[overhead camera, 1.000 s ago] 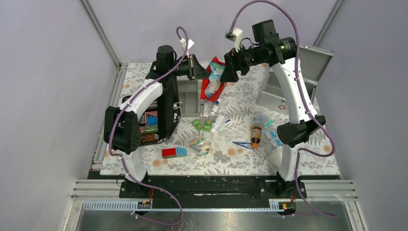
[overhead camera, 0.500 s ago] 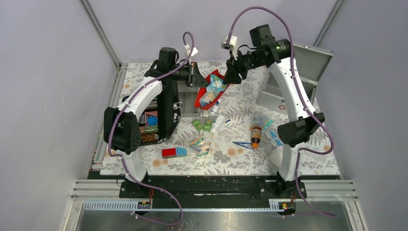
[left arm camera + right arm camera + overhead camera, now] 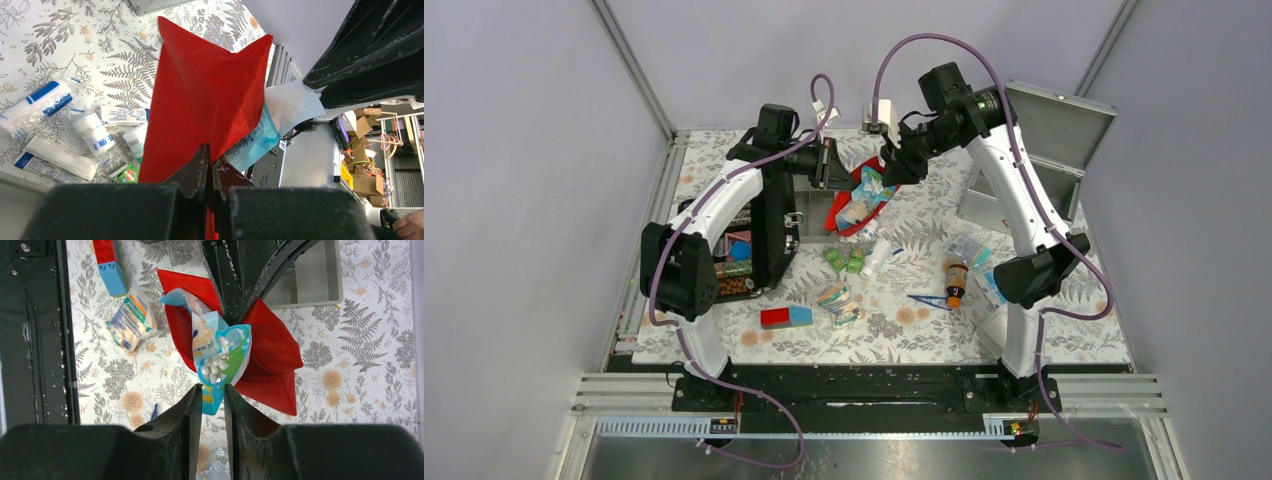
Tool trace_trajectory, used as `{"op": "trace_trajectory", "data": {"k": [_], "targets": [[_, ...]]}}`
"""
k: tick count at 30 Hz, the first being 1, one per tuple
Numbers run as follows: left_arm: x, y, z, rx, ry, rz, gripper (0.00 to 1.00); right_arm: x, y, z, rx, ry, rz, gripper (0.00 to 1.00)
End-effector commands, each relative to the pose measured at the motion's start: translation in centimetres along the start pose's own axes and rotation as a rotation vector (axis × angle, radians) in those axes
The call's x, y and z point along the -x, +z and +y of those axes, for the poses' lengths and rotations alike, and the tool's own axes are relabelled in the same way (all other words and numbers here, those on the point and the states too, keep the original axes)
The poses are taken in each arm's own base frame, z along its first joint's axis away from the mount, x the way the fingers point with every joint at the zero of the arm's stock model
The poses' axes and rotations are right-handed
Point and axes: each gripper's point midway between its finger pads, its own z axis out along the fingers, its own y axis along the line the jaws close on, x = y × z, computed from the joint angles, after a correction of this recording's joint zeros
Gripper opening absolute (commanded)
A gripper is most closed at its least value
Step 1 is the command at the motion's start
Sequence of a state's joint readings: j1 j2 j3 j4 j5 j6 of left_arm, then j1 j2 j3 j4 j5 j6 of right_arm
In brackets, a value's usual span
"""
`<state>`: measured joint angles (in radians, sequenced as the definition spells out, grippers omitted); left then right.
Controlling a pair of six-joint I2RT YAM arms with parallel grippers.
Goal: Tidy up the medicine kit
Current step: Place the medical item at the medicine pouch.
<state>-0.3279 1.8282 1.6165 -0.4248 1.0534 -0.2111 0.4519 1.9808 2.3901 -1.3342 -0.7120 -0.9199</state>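
Observation:
My left gripper point(image 3: 832, 166) point(image 3: 210, 165) is shut on the edge of a red fabric pouch point(image 3: 839, 208) point(image 3: 200, 95) and holds it above the table at the back. A blue packet point(image 3: 864, 195) point(image 3: 217, 357) of white cotton swabs sticks out of the pouch's mouth. My right gripper point(image 3: 894, 168) point(image 3: 213, 390) comes in from the right, its jaws narrowed onto the packet's lower corner. The open black kit case point(image 3: 769, 225) stands to the left under my left arm, with small boxes inside.
A grey tray point(image 3: 816, 205) lies beside the case. Scattered below the pouch are bandage rolls point(image 3: 92, 132), green boxes point(image 3: 844, 260), a brown bottle point(image 3: 955, 280), a red-and-blue block point(image 3: 786, 317) and a striped packet point(image 3: 837, 300). A grey metal box point(image 3: 1024, 170) stands open at the right.
The pouch has swung down and toward the front with my left gripper. My right gripper followed it down and its jaws have closed in from wide onto the blue packet.

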Motion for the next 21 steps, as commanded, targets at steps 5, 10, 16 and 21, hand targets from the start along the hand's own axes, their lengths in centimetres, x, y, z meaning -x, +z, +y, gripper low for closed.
{"op": "trace_trajectory", "data": {"k": [5,10,16,21], "targets": [[1.3,-0.6,-2.5,-0.063,0.111,-0.013,0.00,-1.5,1.6,0.1,0.026,-0.055,0.082,0.24],[1.3,-0.5,-2.8,-0.080,0.120,-0.009,0.00,-1.9,2.6,0.0,0.035,-0.072,0.101,0.22],[0.8,-0.2,-2.9,-0.093,0.119,0.011,0.00,-1.9,3.4,-0.5,0.017,-0.083,0.106,0.38],[0.5,0.2,-3.1,-0.099,0.120,0.023,0.00,-1.9,3.6,-1.2,-0.014,-0.106,0.124,0.36]]}}
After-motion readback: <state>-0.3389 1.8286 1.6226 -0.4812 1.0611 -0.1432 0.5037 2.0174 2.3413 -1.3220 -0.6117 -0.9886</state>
